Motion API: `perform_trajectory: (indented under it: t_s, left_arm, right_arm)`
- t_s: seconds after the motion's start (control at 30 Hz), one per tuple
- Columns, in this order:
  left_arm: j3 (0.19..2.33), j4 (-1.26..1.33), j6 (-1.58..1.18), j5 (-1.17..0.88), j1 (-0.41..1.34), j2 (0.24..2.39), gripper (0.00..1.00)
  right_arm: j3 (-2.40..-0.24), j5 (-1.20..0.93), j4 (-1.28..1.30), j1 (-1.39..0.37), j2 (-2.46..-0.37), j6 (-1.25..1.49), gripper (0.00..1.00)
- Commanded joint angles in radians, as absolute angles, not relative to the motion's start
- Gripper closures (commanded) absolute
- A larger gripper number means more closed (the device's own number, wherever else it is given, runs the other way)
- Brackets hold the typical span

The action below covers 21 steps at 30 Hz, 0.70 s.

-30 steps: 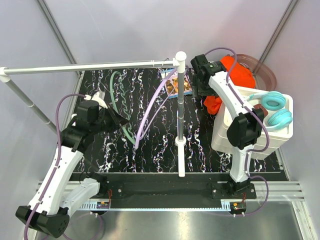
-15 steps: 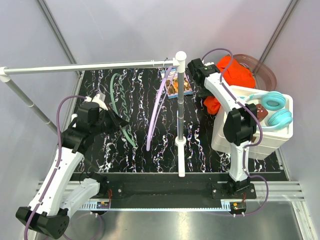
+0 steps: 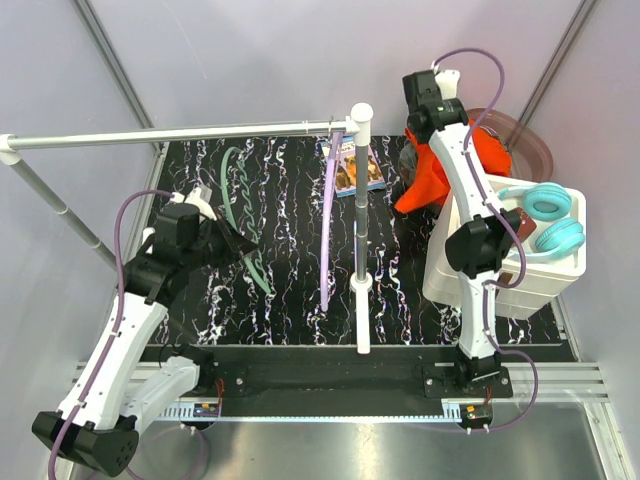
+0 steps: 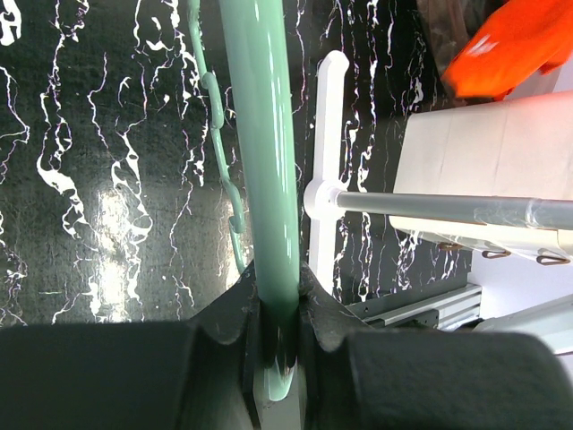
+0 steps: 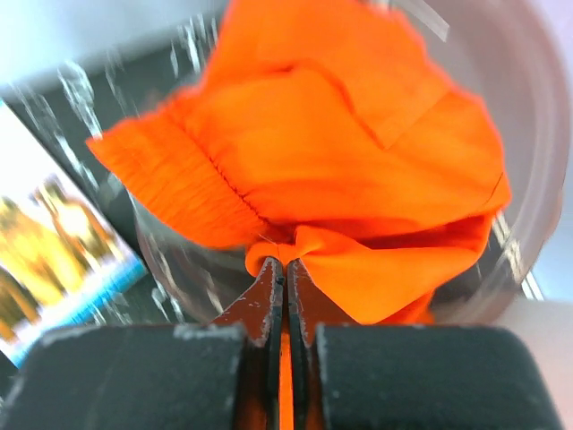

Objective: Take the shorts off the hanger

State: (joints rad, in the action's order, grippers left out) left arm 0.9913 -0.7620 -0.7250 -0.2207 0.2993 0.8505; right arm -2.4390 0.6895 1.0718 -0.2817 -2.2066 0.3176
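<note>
shorts [image 3: 422,188] right of post [image 3: 361,200], hanger [image 3: 236,190] left

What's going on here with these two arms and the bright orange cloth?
The right gripper is shut on a pair of orange-red shorts and holds them up at the far right of the table, over a clear round tub and off any hanger. The left gripper is clamped on a bare green hanger. A purple hanger, also bare, hangs from the rail. No grey shorts are in view.
</note>
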Motion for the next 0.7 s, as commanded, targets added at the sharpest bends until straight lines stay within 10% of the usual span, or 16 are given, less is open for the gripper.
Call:
perform_trajectory:
  t_s: [0.0, 0.53, 0.67]
  left_arm:
    - [1.019, -0.693, -0.693, -0.227, 0.301, 0.859, 1.0]
    - [1.019, -0.69, -0.681, -0.38, 0.301, 0.888, 1.0]
    - [1.026, -0.689, -0.69, -0.383, 0.299, 0.891, 1.0]
  right_arm:
    - [-2.627, 0.762, 0.948, -0.244, -2.272, 0.261, 1.0]
    - [-2.784, 0.712, 0.701, -0.149, -2.421, 0.121, 0.95]
    - [-2.671, 0.695, 0.709, -0.149, -2.326, 0.172, 0.51]
